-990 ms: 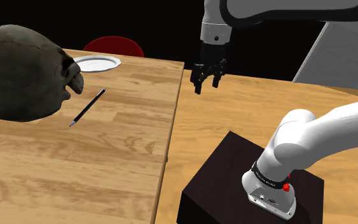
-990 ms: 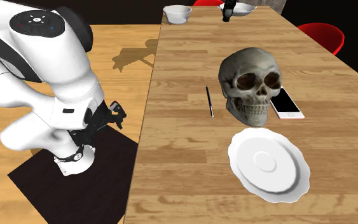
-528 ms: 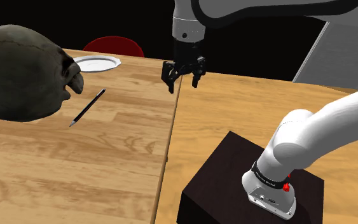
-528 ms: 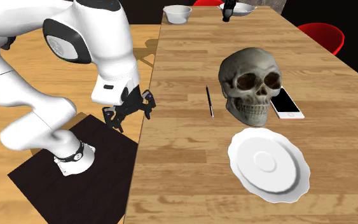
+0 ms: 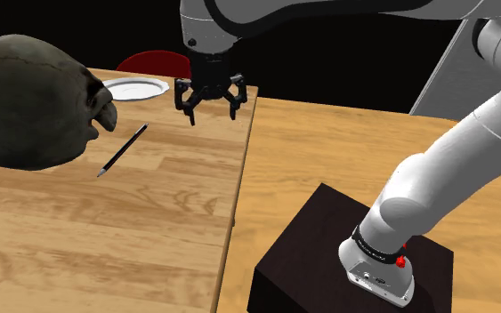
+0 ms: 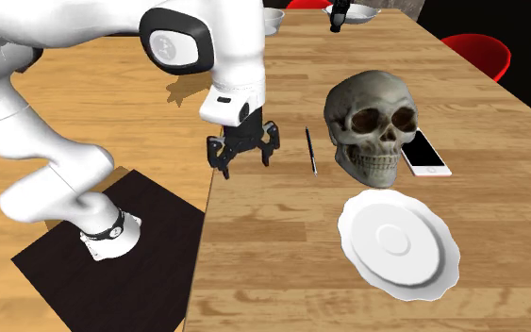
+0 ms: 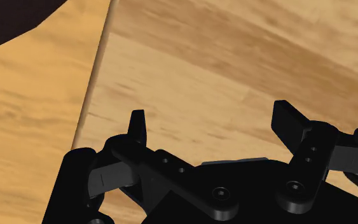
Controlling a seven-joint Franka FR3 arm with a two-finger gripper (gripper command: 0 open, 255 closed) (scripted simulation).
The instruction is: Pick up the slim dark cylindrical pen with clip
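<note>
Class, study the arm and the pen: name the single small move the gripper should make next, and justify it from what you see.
Probably slide the gripper toward the shoulder view's left until it hangs over the pen. Its fingers stand open, it hovers near the edge of the table, and the pen lies flat and untouched beside the skull.

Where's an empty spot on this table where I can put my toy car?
There's bare wood left of the plate, below the pen and gripper in the second exterior view. Another patch runs between the skull and the far bowls. It's crowded where skull, phone, plate and pen sit close.
</note>
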